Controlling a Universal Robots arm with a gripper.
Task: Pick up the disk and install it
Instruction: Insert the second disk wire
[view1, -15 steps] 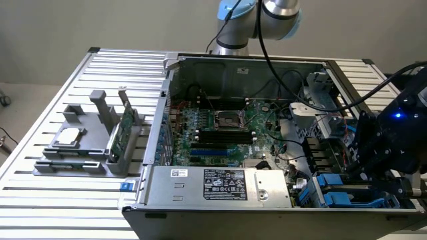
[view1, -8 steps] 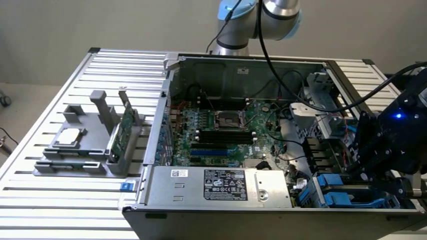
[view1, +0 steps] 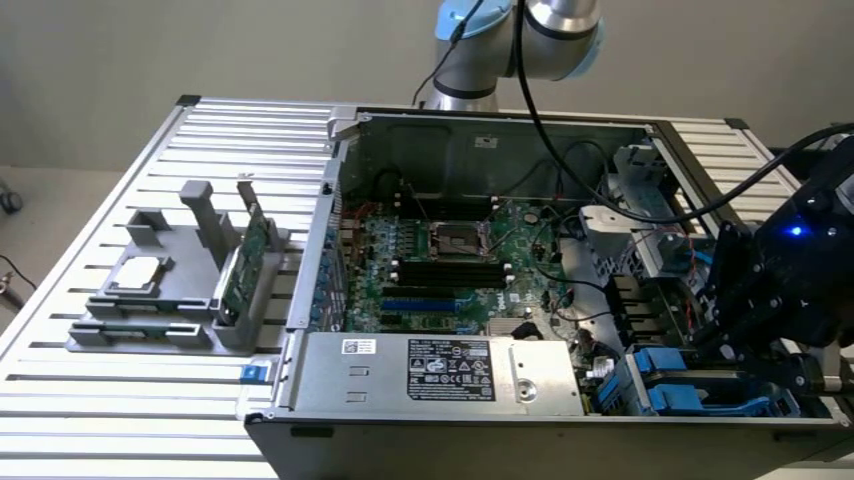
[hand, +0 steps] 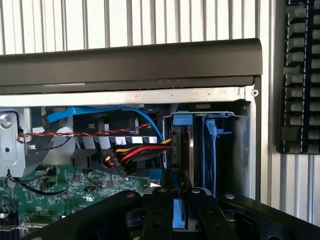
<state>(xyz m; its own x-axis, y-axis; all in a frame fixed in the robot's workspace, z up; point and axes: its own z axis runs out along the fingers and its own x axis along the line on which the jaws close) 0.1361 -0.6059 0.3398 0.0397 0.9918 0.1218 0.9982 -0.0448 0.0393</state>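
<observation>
The disk (hand: 182, 145) stands edge-on in the drive bay at the corner of the open computer case (view1: 334, 200), its blue carrier showing at the far end and between my fingers. In the wrist view my gripper (hand: 181, 194) is shut on the disk's near blue edge, with black fingers (hand: 159, 210) on either side. In the exterior view the gripper (view1: 763, 345) hangs over the blue-fitted drive bay (view1: 667, 372) at that view's lower right, and the gripper body hides the disk there.
A second blue carrier (hand: 212, 145) sits in the slot beside the disk. Red, yellow and blue cables (hand: 131, 152) run close to the bay. The motherboard (view1: 441, 260) and power supply (view1: 447, 368) occupy the case. A grey fixture (view1: 167, 290) holds a silver chip and a green card.
</observation>
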